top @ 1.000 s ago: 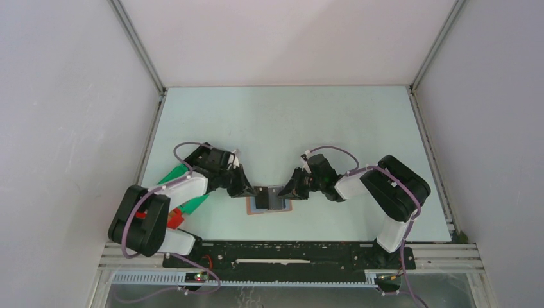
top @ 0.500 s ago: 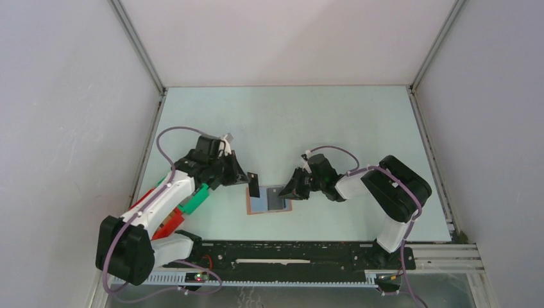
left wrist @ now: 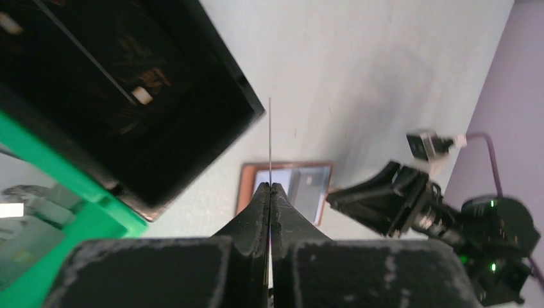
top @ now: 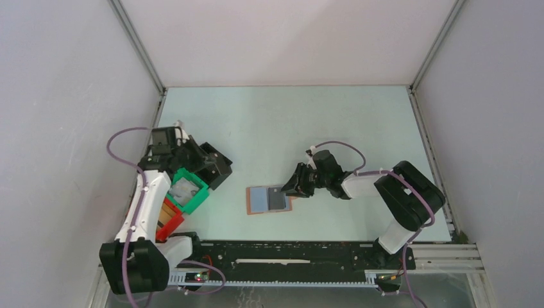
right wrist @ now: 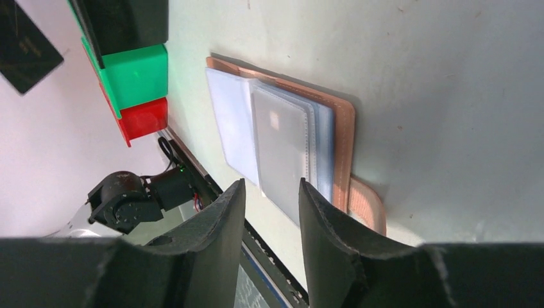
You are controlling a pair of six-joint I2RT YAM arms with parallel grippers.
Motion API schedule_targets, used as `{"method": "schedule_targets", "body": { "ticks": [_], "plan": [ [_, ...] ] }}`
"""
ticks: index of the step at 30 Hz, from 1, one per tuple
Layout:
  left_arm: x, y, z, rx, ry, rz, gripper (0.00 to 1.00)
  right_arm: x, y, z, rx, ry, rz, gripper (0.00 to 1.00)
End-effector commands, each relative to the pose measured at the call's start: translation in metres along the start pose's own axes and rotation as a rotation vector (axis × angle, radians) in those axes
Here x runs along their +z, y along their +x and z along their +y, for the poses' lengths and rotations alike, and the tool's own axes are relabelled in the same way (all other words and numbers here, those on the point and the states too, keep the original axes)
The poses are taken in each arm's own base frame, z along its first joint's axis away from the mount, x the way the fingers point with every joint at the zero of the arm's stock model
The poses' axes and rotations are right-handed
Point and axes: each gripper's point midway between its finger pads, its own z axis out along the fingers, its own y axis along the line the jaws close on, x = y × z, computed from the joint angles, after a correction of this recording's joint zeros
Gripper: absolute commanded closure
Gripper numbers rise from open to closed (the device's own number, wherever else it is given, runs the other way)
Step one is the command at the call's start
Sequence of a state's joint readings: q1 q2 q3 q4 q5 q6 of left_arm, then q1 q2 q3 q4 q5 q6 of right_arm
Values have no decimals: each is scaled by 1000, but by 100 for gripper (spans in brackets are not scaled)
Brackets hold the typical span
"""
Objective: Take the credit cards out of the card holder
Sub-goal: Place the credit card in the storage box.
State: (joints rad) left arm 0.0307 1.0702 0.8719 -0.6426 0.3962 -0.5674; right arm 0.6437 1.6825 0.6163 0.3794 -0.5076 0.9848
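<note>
Worktop (top: 289, 122): pale, walled on three sides.
Card holder (top: 269, 200): lower centre of the top view, lying open and flat, tan rim, pale blue-grey panel on the left, dark panel on the right, closing tab at its right edge.
Black credit card (right wrist: 29, 45): in the air above the bins; edge-on in the left wrist view, a thin line rising from the fingertips.
Bins: black bin (left wrist: 231, 70), green bin (right wrist: 135, 77) and red bin (right wrist: 144, 119) in a row at lower left; the green one holds something pale, not identifiable.
Obstruction: the left arm overlaps the bins in the top view.
Left tool (left wrist: 270, 187): clamped on the black card.
Left arm: stretched up along the left wall, wrist bent over the bins.
Right tool (right wrist: 269, 186): jaws moderately apart, nothing between them, at the holder's right edge.
Right arm: elbow folded at right, forearm reaching left, low.
</note>
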Motion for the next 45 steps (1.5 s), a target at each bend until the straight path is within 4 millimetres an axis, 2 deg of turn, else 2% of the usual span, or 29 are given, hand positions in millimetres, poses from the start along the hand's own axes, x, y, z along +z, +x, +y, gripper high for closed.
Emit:
{"method": "schedule_targets", "body": {
  "ticks": [1, 5, 8, 16, 20, 28, 30, 31, 33, 37, 43, 45],
  "plan": [
    [-11, -48, 9, -35, -36, -135, 100, -15, -11, 14, -61, -18, -49, 54],
    [-11, -75, 37, -87, -108, -200, 100, -24, -16, 14, -76, -2, -69, 54],
    [-6, -87, 53, -127, -131, -220, 100, -28, -17, 13, -86, 11, -79, 54],
    [26, -99, 75, -191, -142, -265, 100, -27, -17, 12, -79, 11, -77, 54],
    [42, -99, 77, -232, -101, -259, 100, -27, -15, 10, -83, 27, -77, 54],
    [56, -85, 94, -290, -157, -203, 100, -25, -16, 9, -74, 25, -81, 54],
    [56, -81, 96, -291, -166, -189, 92, -24, -16, 10, -71, 21, -82, 54],
    [56, -79, 97, -292, -173, -183, 84, -24, -16, 10, -68, 20, -82, 54],
    [54, -75, 101, -293, -199, -173, 76, -24, -16, 10, -67, 20, -81, 54],
    [39, -71, 100, -271, -232, -182, 72, -26, -17, 10, -70, 27, -90, 54],
    [-12, -85, 62, -143, -186, -287, 69, -39, -23, 21, -103, 16, -128, 54],
    [-27, -83, 46, -90, -165, -295, 66, -48, -28, 27, -123, 16, -152, 53]
  ]
}}
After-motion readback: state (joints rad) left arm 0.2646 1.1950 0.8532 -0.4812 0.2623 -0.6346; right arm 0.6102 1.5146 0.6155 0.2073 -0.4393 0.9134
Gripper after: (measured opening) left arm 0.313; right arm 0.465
